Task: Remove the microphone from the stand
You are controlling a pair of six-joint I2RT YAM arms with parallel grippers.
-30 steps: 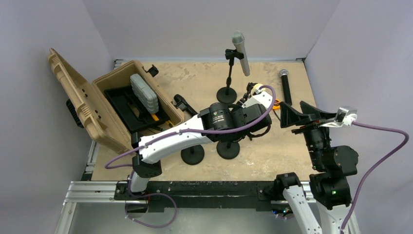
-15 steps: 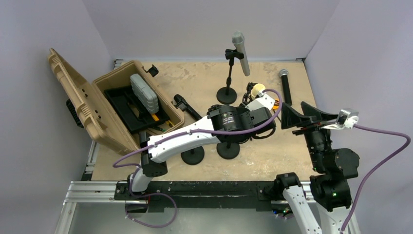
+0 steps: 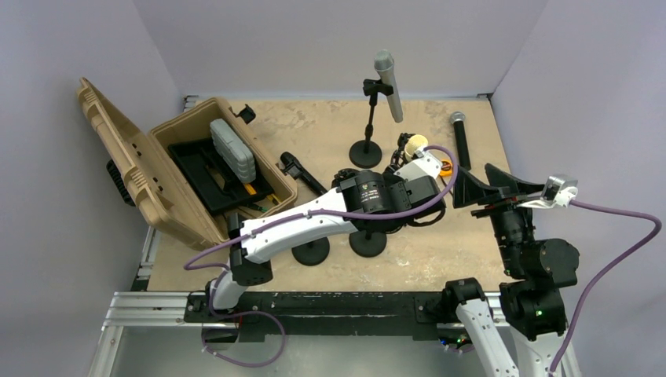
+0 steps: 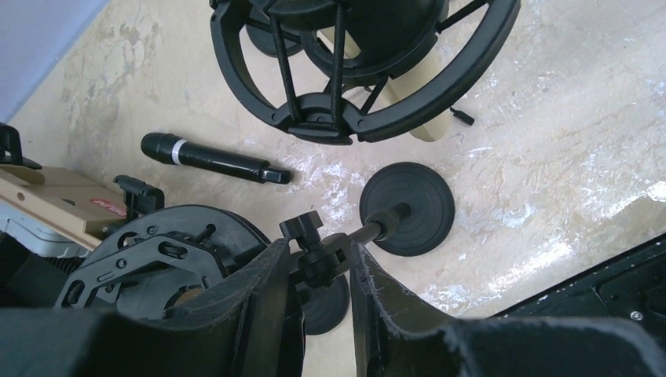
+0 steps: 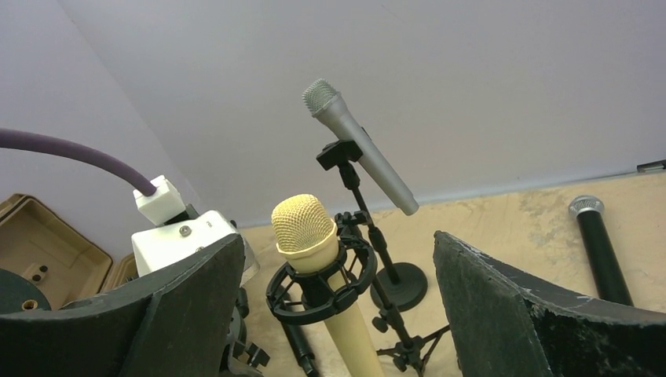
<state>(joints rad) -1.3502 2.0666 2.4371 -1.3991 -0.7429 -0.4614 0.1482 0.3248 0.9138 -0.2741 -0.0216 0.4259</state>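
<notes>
A cream microphone with a gold mesh head (image 5: pixel 306 224) sits upright in a black shock mount (image 5: pixel 322 287) on a stand. In the top view the microphone (image 3: pixel 415 143) is at mid-table. My left gripper (image 4: pixel 322 271) is shut on the black joint (image 4: pixel 330 251) of another, round-based stand. In the top view that gripper (image 3: pixel 416 196) is mostly hidden under its wrist. My right gripper (image 5: pixel 338 243) is wide open and empty, pointing at the microphone without touching it. It also shows in the top view (image 3: pixel 475 182).
A silver microphone (image 3: pixel 390 86) is clipped on a second stand (image 3: pixel 365 153) behind. Black microphones lie on the table at far right (image 3: pixel 459 141) and centre left (image 3: pixel 302 173). An open tan case (image 3: pixel 188 165) is at left. Round stand bases (image 3: pixel 310 250) sit near the front.
My left arm has swung a little to the right, its gripper staying almost in place at the round-based stand. The right gripper has barely moved and stays open.
</notes>
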